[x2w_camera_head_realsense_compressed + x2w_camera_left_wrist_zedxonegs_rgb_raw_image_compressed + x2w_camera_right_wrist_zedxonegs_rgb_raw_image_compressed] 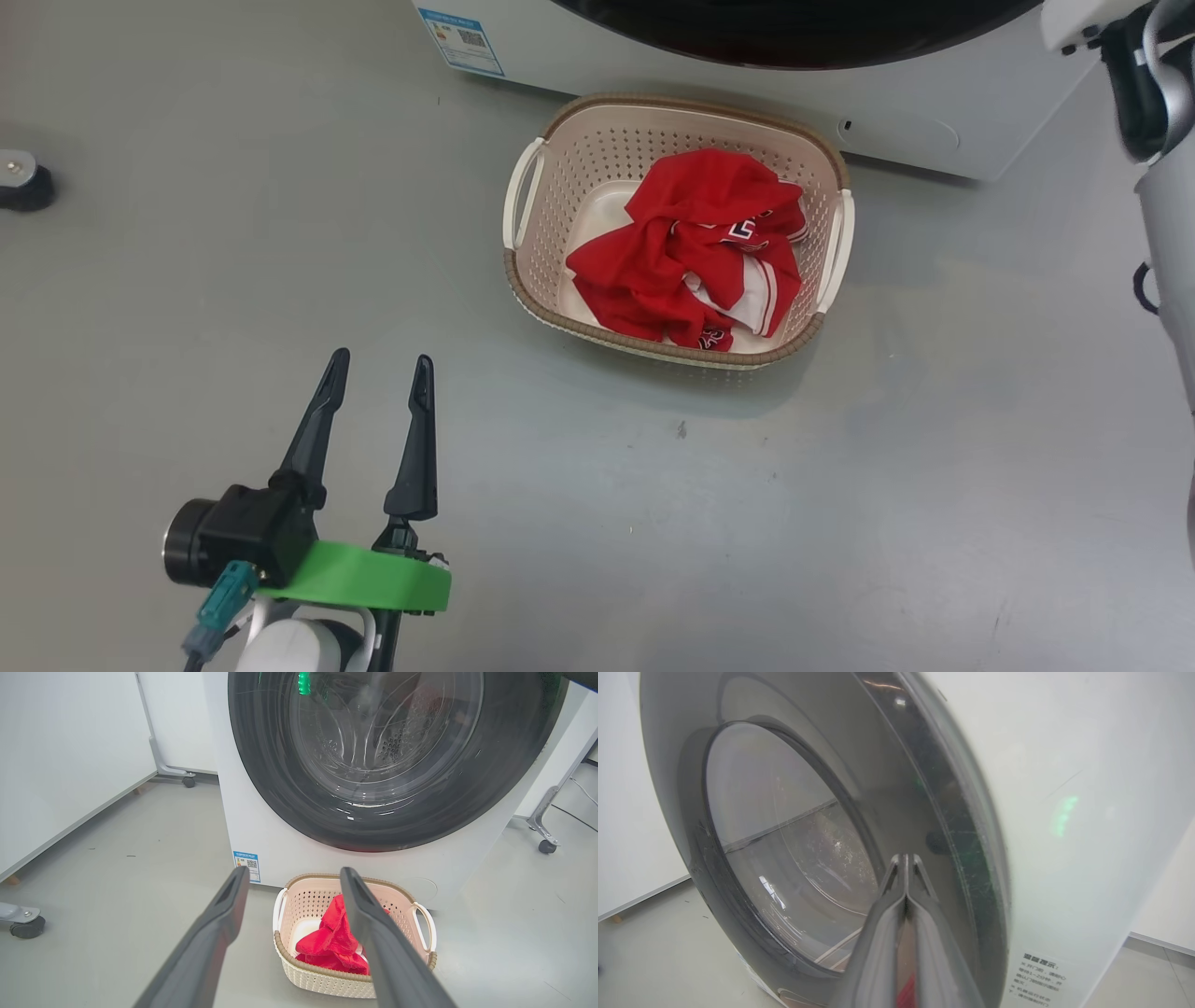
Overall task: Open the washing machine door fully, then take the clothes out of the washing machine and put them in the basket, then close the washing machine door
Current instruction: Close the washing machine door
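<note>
Closing the door, with the clothes in the basket

Right gripper (906,858) is clenched, its two dark fingers pressed flat together with nothing between them. In the right wrist view the tips point at the glossy black rim of the washing machine door (934,812). They look to be on it or just off it; contact cannot be told for sure. The door seems to lie flush, or nearly so, against the white front of the washing machine (1064,858).

Left gripper (383,359) is released, fingers spread wide and holding nothing, hanging over bare grey floor well apart from the basket (597,149). The basket stands on the floor just in front of the machine, below the door. The clothes (691,243) lie heaped inside it, red with white trim, none hanging over the rim.

By my reading the unloading is done and the last step, shutting the door, is in hand or almost finished. The next move calls for a firm, square push with the closed fingers on the rim until the latch catches, which these views do not show. The tips could slide on the slick black surface.
</note>
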### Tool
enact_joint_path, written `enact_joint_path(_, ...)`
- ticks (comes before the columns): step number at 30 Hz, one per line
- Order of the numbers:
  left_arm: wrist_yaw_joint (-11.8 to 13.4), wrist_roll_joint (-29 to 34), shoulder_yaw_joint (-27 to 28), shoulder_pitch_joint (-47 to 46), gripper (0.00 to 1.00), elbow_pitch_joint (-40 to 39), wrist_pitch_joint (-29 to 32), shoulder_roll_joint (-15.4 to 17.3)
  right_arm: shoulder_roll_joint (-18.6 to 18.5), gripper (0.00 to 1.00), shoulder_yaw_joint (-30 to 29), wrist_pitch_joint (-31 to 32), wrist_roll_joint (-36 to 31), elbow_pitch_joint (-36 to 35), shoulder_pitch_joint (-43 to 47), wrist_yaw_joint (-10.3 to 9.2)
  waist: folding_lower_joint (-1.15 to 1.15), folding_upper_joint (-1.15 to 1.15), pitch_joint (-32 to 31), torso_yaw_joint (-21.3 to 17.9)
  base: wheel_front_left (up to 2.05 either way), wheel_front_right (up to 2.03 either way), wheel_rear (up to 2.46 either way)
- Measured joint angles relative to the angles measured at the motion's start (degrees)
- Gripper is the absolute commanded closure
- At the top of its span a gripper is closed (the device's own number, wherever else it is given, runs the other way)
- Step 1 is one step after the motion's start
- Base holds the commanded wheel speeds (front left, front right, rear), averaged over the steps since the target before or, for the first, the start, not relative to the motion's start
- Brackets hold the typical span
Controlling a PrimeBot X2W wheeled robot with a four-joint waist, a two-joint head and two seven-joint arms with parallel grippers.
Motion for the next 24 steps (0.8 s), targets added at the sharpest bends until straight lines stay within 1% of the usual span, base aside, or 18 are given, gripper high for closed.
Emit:
enact_joint_path(9,0.01,0.62,0.69,0.0,0.0,1.09,-0.42,0.37,3.78,1.0,0.6,-1.93,2.36,0.43,7.71,0.15,0.0,0.0,-2.57,-2.59,0.0,0.0,0.0)
enact_joint_path(11,0.01,0.63,0.83,0.01,0.0,1.29,-0.42,0.47,4.09,1.0,0.69,-1.96,2.37,0.43,8.63,0.19,0.0,0.0,-2.92,-2.91,0.0,0.0,0.0)
enact_joint_path(12,0.01,0.66,0.91,0.01,0.0,1.47,-0.42,0.62,4.43,0.82,0.7,-1.98,2.46,0.4,9.57,0.22,0.0,0.0,-3.3,-3.25,0.0,0.0,0.0)
enact_joint_path(14,0.01,0.66,1.11,0.03,0.0,1.8,-0.42,0.77,5.14,0.44,0.69,-1.99,2.98,0.37,11.44,0.22,0.0,0.0,-4.07,-3.91,0.0,0.0,0.0)
enact_joint_path(15,0.02,0.66,1.22,0.05,0.0,1.93,-0.42,0.9,5.55,0.44,0.82,-1.99,2.98,0.31,12.38,0.23,0.0,0.0,-4.45,-4.28,0.0,0.0,0.0)
enact_joint_path(16,0.02,0.64,1.33,0.07,0.0,2.11,-0.42,1.0,5.92,0.15,0.88,-1.99,3.02,0.22,13.26,0.23,0.0,0.0,-4.83,-4.63,0.0,0.0,0.0)
enact_joint_path(17,0.02,0.65,1.45,0.1,0.0,2.29,-0.42,1.07,6.34,0.0,0.89,-2.0,3.13,0.09,14.16,0.24,0.0,0.0,-5.24,-5.0,0.0,0.0,0.0)
enact_joint_path(22,0.07,0.73,1.96,0.17,0.0,2.76,-0.42,1.9,7.66,0.0,1.09,-2.44,3.52,-1.61,18.2,0.54,0.0,0.0,-7.24,-6.97,0.0,0.0,0.0)
enact_joint_path(24,0.07,0.73,1.89,0.23,0.0,3.02,-0.41,2.09,7.81,0.0,0.89,-2.44,3.55,-3.44,20.11,0.54,0.0,0.0,-8.12,-7.72,0.0,0.0,0.0)
